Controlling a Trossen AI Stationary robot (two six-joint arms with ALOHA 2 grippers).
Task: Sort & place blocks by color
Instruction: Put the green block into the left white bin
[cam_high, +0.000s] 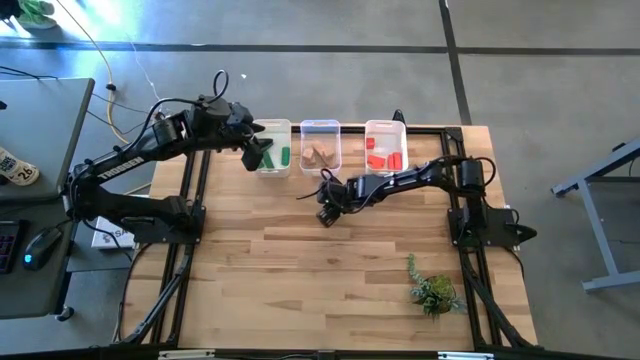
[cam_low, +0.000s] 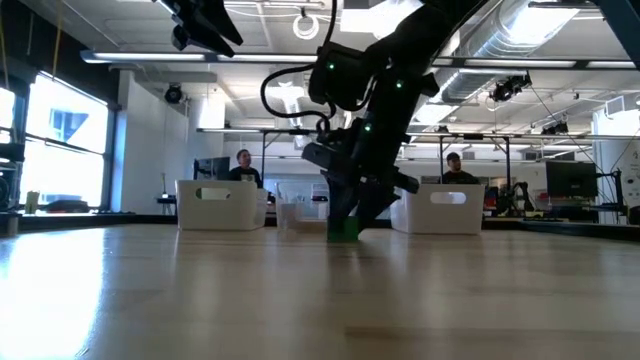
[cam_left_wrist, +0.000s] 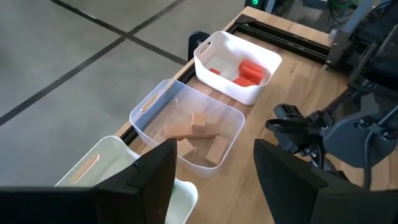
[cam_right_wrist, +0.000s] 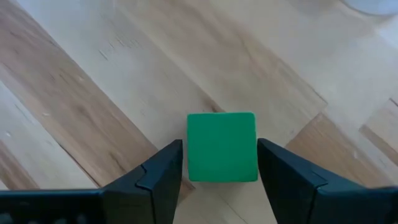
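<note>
A green cube (cam_right_wrist: 222, 130) rests flat on the bare wood of the table (cam_high: 300, 280), in front of the three bins. My right gripper (cam_right_wrist: 221, 158) slants down over it and is open, one finger on each side of the cube and close to it; I see no touch. In the low view the cube (cam_low: 343, 228) shows under that gripper (cam_low: 352, 205). My left gripper (cam_left_wrist: 214, 180) is open with nothing in it, up above the left bin (cam_high: 272, 147), which holds green blocks (cam_high: 283, 156).
The middle bin (cam_left_wrist: 149, 102) holds tan blocks (cam_left_wrist: 196, 134). The right bin (cam_left_wrist: 208, 46) holds red blocks (cam_left_wrist: 249, 71). A green plant sprig (cam_high: 432, 290) lies near the table's front right. Black frame rails (cam_high: 195, 200) run along both sides. People sit in the room behind.
</note>
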